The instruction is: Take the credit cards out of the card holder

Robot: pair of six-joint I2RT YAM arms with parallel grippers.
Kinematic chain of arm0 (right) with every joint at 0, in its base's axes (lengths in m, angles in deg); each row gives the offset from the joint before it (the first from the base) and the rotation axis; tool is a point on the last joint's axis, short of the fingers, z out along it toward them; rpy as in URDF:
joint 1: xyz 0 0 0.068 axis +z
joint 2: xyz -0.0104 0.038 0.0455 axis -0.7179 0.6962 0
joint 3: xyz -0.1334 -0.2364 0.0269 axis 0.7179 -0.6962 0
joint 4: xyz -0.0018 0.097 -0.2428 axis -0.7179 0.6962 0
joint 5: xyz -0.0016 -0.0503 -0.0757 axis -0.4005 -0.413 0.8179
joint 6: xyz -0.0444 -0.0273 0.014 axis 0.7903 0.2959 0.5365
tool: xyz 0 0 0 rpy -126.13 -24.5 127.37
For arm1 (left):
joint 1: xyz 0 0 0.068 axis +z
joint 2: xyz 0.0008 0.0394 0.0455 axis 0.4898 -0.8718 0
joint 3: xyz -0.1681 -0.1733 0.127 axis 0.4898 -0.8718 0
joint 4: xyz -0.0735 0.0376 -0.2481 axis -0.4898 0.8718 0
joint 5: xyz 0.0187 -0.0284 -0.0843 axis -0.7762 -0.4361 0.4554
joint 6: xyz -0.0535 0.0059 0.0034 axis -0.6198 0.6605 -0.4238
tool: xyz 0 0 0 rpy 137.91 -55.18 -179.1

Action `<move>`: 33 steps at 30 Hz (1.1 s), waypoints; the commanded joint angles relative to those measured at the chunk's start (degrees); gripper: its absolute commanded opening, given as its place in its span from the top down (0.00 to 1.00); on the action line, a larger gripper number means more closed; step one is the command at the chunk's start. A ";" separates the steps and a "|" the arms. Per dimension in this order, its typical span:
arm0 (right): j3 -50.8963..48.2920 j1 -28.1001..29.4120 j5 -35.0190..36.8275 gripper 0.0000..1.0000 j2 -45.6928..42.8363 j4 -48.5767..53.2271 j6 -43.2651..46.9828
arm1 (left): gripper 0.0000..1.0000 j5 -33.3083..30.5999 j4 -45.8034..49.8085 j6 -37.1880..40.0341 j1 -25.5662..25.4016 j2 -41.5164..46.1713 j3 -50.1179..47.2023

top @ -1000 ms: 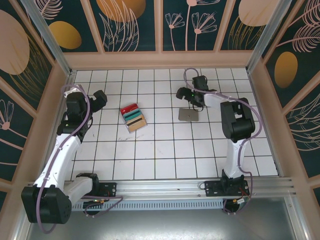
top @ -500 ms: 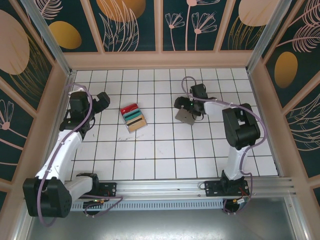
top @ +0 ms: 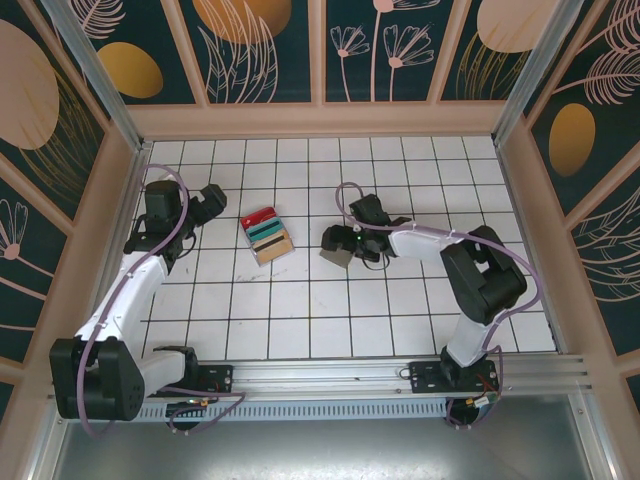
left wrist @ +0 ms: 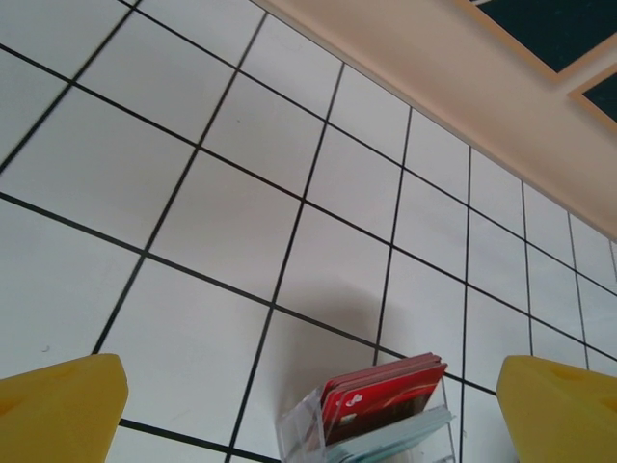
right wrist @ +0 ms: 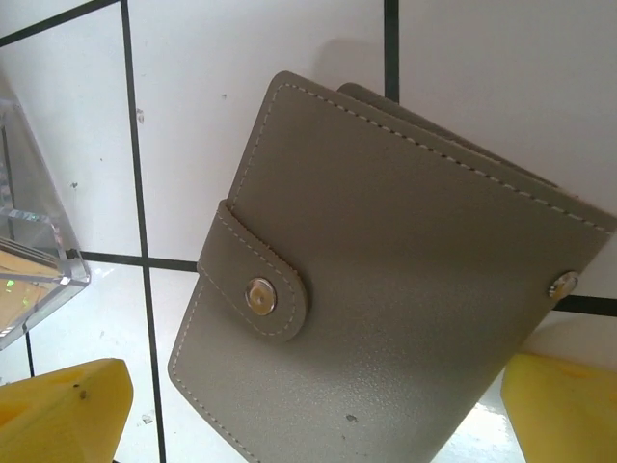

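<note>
Overhead view, white-tiled worktop (top: pixel 300 310). The card holder (top: pixel 333 256) sits a little right of centre, at the tip of the right claw (top: pixel 345 243). The right arm reaches in from the right side.

In the right wrist view we see the card holder (right wrist: pixel 386 289) up close. It is grey with a stitched edge, folded shut, and its side tab (right wrist: pixel 260 289) is snapped down over the front panel. A second snap stud (right wrist: pixel 562 285) shows at its right edge. It is turned at an angle to the tile lines. The right claw (right wrist: pixel 313 415) brackets its lower end, with one yellow fingertip (right wrist: pixel 63 415) by the left edge and the other against the right edge. We read this as the claw straddling the holder across its width, fingers spread wide.

The credit cards (top: pixel 267 235) are left of the card holder and apart from it, fanned in a clear stand (top: pixel 262 250). Red is farthest, then teal, yellow-orange and tan. A corner of that stand (right wrist: pixel 29 260) shows at the left edge of the right wrist view.

The left claw (top: pixel 207 200) is left of the stand, over the far-left tiles. In the left wrist view it (left wrist: pixel 308 415) is released, its yellow fingertips (left wrist: pixel 58 410) far apart with nothing between them. The red credit cards (left wrist: pixel 386 391) and the clear stand (left wrist: pixel 304 429) lie ahead of it.
</note>
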 commanded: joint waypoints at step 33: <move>-25.50 -13.23 6.49 0.01 -39.88 -6.84 -0.64 | 0.56 -12.86 23.64 5.30 -44.17 -43.29 35.52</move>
